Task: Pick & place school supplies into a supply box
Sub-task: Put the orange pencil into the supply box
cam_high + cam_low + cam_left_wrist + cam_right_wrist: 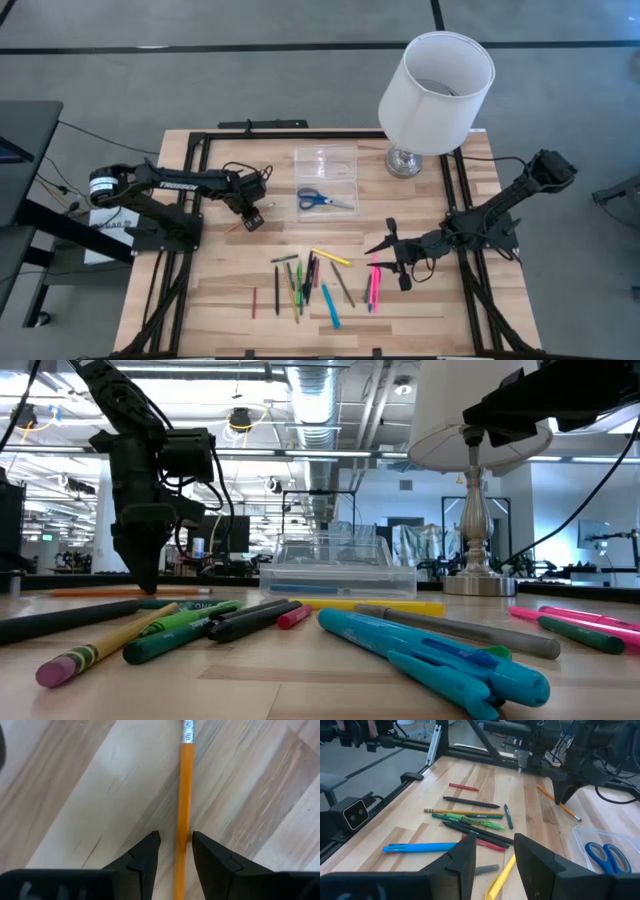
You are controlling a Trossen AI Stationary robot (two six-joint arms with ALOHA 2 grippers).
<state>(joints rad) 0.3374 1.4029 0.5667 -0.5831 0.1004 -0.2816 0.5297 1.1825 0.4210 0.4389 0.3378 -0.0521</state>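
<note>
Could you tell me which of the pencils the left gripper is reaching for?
The orange pencil, lying alone on the table away from the main cluster; the left gripper straddles it with open fingers.

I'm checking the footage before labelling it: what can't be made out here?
- Left wrist view: orange pencil, tip hidden between the left gripper fingers.
- Low view: scissors hidden inside the clear box.
- Right wrist view: scissors cut off by the edge.
- High view: pen brands too small.

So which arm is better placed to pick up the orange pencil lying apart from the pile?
Left. The left gripper stands over the orange wooden pencil, fingers open either side. The right gripper waits open across the table by the pink markers.
</note>
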